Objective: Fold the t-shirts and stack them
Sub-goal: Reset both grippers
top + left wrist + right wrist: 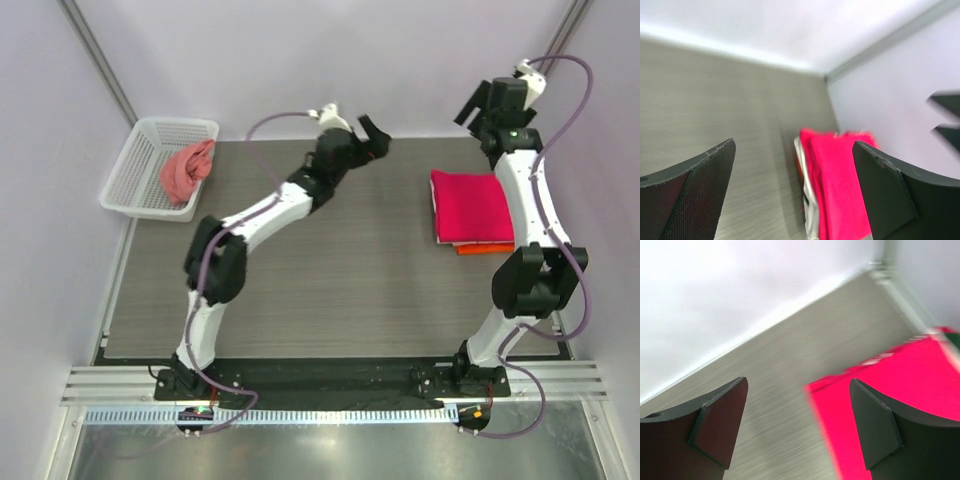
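Note:
A folded stack of t-shirts (pixel 472 205) lies at the right back of the table, a crimson one on top and an orange edge (pixel 485 248) showing at its near side. The left wrist view shows the stack (pixel 840 185) with a white layer (pixel 812 200) under the crimson. The right wrist view shows the crimson top (pixel 900 370). A crumpled pinkish-red shirt (pixel 187 170) lies in the white basket (pixel 135 165). My left gripper (pixel 372 135) (pixel 794 150) is open and empty, raised at the back centre. My right gripper (pixel 480 105) (pixel 797 385) is open and empty above the stack's far edge.
The basket stands at the back left corner, partly off the grey table (pixel 330 290). White walls close the back and the sides. My right gripper's fingers (pixel 947 117) show at the right edge of the left wrist view.

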Robot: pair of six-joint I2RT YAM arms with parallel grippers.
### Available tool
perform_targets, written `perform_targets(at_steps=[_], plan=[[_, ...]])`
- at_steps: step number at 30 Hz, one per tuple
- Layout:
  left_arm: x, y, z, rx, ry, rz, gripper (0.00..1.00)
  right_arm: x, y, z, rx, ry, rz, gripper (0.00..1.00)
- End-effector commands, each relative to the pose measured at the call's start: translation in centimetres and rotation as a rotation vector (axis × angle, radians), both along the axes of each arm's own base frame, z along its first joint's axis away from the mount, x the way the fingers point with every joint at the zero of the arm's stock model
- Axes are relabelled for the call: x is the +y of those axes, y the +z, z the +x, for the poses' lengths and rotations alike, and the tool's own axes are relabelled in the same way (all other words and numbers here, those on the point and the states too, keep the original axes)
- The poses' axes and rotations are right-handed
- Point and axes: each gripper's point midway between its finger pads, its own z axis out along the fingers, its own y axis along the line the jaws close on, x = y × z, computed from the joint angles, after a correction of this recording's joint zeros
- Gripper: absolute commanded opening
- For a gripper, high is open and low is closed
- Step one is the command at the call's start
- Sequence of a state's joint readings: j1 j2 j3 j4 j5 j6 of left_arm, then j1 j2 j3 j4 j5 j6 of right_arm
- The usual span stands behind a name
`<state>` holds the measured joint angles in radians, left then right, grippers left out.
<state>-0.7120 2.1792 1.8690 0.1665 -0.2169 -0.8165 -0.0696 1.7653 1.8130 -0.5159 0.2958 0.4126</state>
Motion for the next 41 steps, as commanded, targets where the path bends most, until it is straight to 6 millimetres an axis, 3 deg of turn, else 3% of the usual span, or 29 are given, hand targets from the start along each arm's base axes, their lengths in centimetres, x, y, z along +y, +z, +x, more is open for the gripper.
perform_targets(at_steps=[1, 2, 3, 4, 5, 6, 7, 8, 10, 12, 14, 15, 17, 20, 21, 23, 26, 30, 35, 39, 41], plan=[[8.6, 5.1, 0.8, -0.044, 0.102, 0.017, 0.99, 6.2, 2.2, 0.5, -0.125, 0.141, 0.043, 0.88], [10.3, 4.3, 0.9, -0.020, 0.121, 0.034, 1.00, 8.4, 2.1, 0.6, -0.146, 0.190, 0.066, 0.88], [12.2, 2.3, 0.8, 0.025, 0.137, 0.063, 1.00, 9.5, 3.2, 1.2, -0.223, 0.213, 0.081, 0.88], [15.4, 1.0, 1.4, 0.061, 0.188, 0.084, 1.00, 10.5, 1.7, 0.6, -0.221, 0.227, 0.103, 0.88], [17.4, 1.5, 1.2, 0.065, 0.223, 0.064, 1.00, 11.8, 1.2, 0.6, -0.243, 0.244, 0.123, 0.88], [18.8, 1.0, 1.2, 0.073, 0.249, 0.056, 1.00, 13.9, 2.1, 0.8, -0.309, 0.293, 0.131, 0.88], [21.5, -1.8, 1.2, 0.128, 0.289, 0.067, 1.00, 15.5, 0.3, 0.5, -0.294, 0.331, 0.125, 0.88], [22.5, -1.4, 1.0, 0.132, 0.299, 0.037, 1.00, 17.8, -0.2, 0.5, -0.302, 0.393, 0.085, 0.88], [24.2, -2.4, 0.9, 0.159, 0.290, 0.031, 1.00, 20.1, -2.5, 0.0, -0.262, 0.442, 0.052, 0.88], [25.2, -3.2, 0.2, 0.187, 0.287, 0.092, 1.00, 22.0, -5.4, -0.2, -0.227, 0.483, 0.060, 0.88], [26.0, -5.1, -0.8, 0.220, 0.294, 0.151, 1.00, 23.1, -6.7, -0.3, -0.218, 0.526, 0.103, 0.88], [26.4, -5.1, -1.4, 0.214, 0.295, 0.168, 1.00, 23.7, -7.0, -0.5, -0.211, 0.555, 0.116, 0.88], [27.1, -7.0, -2.8, 0.242, 0.304, 0.204, 1.00, 23.9, -7.3, -0.7, -0.201, 0.563, 0.130, 0.88], [27.9, -7.0, -4.0, 0.225, 0.298, 0.245, 1.00, 23.6, -7.6, -1.2, -0.245, 0.512, 0.203, 0.87], [27.9, -7.0, -4.2, 0.218, 0.294, 0.255, 1.00, 23.4, -9.2, -2.1, -0.228, 0.509, 0.220, 0.87], [28.1, -6.7, -4.7, 0.202, 0.287, 0.268, 1.00, 23.8, -9.4, -2.5, -0.248, 0.519, 0.254, 0.88], [27.9, -6.9, -5.5, 0.190, 0.264, 0.259, 1.00, 23.7, -9.2, -2.7, -0.237, 0.520, 0.253, 0.87], [27.6, -7.1, -6.3, 0.188, 0.235, 0.247, 1.00, 23.5, -10.8, -3.7, -0.199, 0.524, 0.243, 0.86], [28.5, -7.2, -7.6, 0.193, 0.257, 0.253, 1.00, 23.1, -11.7, -5.4, -0.179, 0.529, 0.239, 0.81], [28.8, -7.2, -8.4, 0.187, 0.269, 0.245, 1.00, 22.6, -13.8, -6.9, -0.133, 0.505, 0.242, 0.79], [29.2, -7.5, -8.9, 0.192, 0.278, 0.246, 1.00, 22.7, -13.4, -7.4, -0.148, 0.517, 0.235, 0.81]])
